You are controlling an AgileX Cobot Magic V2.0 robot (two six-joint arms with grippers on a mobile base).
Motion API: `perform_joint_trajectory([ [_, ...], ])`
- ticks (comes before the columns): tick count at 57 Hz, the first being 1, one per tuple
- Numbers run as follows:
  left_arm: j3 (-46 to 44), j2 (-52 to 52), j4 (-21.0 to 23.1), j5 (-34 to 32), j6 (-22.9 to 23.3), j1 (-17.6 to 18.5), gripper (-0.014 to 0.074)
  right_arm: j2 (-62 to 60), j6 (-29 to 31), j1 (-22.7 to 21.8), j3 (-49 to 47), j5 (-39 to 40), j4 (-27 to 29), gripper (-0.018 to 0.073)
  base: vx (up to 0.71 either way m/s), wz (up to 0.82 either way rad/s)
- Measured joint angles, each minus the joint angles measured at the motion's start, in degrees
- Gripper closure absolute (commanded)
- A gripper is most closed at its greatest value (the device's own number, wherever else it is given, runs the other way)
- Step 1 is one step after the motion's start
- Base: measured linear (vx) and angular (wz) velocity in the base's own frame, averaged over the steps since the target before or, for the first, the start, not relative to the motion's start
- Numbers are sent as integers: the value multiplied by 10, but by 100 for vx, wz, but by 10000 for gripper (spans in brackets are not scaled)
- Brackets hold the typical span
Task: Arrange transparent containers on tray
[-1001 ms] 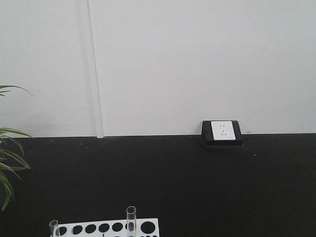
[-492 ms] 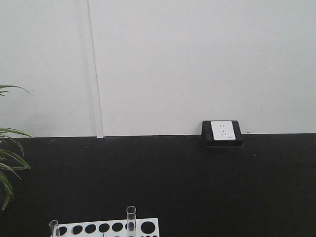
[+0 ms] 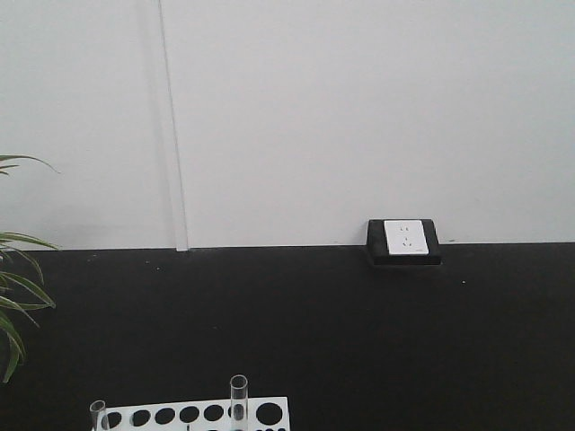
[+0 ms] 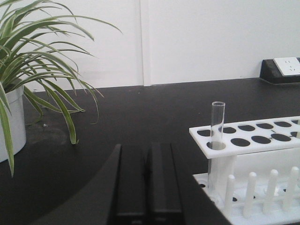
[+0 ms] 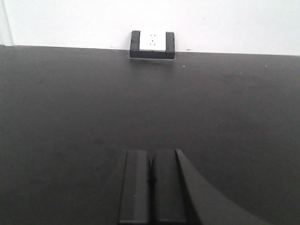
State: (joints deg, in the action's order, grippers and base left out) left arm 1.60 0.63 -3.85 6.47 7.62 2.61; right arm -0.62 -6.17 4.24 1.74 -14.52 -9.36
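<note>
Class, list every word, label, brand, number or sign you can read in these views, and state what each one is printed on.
None: no view shows any readable text.
Wall socket: only plug slots, no legible lettering.
White rack: blank, no numbers by the holes.
Test tube: clear glass, unmarked.
Plant pot: plain white, no label.

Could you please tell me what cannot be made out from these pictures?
Tray: in no view, so its place cannot be told.
Rack: cut off by the bottom edge in the front view and by the right edge in the left wrist view.
Tubes: the front view shows only the tops of two, so the full count is unknown.
Pot: cut off by the left edge in the left wrist view.
</note>
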Motion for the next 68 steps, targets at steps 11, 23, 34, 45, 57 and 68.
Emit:
perform_joint_trajectory([
  [11, 0, 0, 0, -42, 0, 0, 603, 0, -1, 0, 1, 49, 1, 571, 0, 0],
  [23, 0, 0, 0, -110, 0, 0, 603, 0, -1, 0, 0, 145, 1, 571, 0, 0],
  [34, 0, 0, 0, -155, 0, 0, 603, 0, -1, 0, 0, 197, 1, 571, 0, 0],
  [45, -11, 0, -12, -143, 0, 0, 603, 0, -3, 0, -12, 206, 1, 570, 0, 0],
  [57, -187, -33, -92, -1, 0, 0, 603, 43, -4, 0, -172, 79, 1, 570, 0, 0],
  [68, -296, -124, -102, 56, 0, 0, 603, 131, -4, 0, -258, 34, 1, 570, 0, 0],
])
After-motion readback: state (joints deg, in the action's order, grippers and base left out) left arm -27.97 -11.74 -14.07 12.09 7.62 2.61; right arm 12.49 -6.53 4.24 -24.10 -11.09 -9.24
